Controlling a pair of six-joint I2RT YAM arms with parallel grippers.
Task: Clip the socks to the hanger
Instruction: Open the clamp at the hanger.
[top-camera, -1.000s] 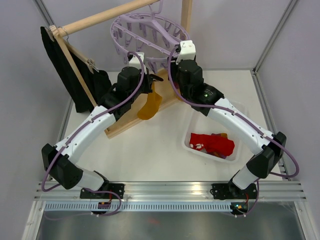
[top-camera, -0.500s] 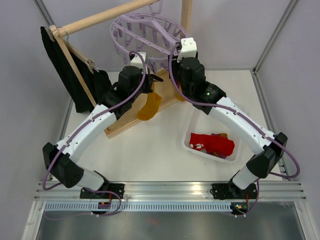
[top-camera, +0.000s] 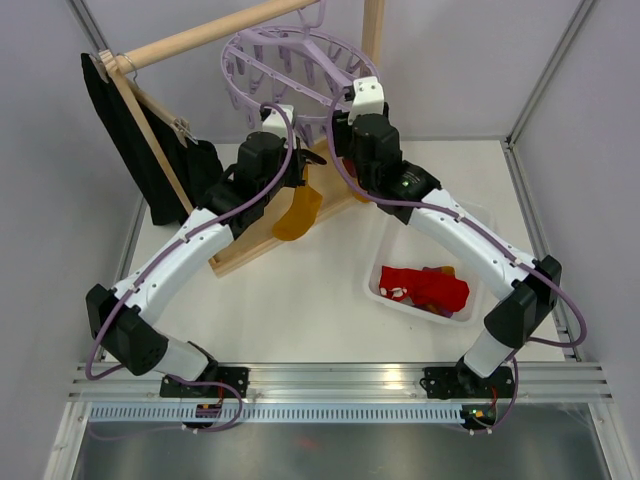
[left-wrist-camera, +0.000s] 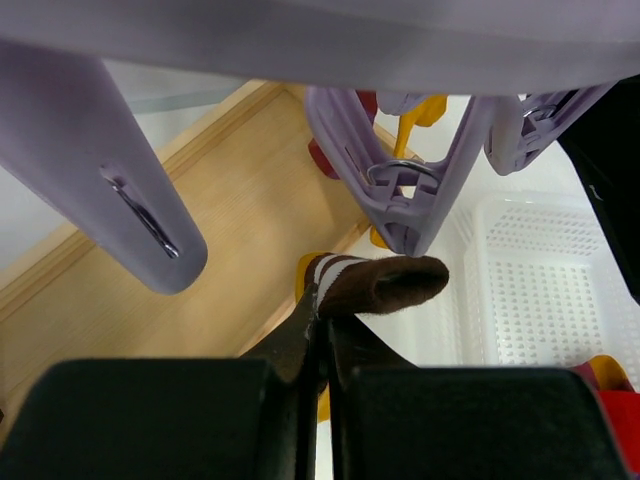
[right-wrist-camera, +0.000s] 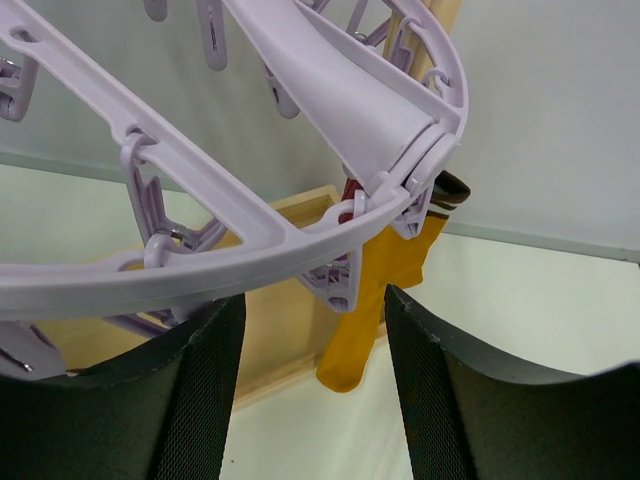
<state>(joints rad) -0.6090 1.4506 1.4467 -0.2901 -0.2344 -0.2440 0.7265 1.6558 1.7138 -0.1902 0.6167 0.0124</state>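
my left gripper is clamped on the brown, white-striped cuff of a mustard-yellow fabric sock, just below a peg of the round lavender plastic clip hanger. my right gripper gapes apart under its ring.

left arm: I stretch it forward and inward from my near-left base, elbow bowed out left.
left gripper: my jaws are pressed together, pinching a sock by its cuff.
right arm: stretched forward and inward from my near-right base.
right gripper: my fingers stand wide apart.
wrists: near each other at the far middle.
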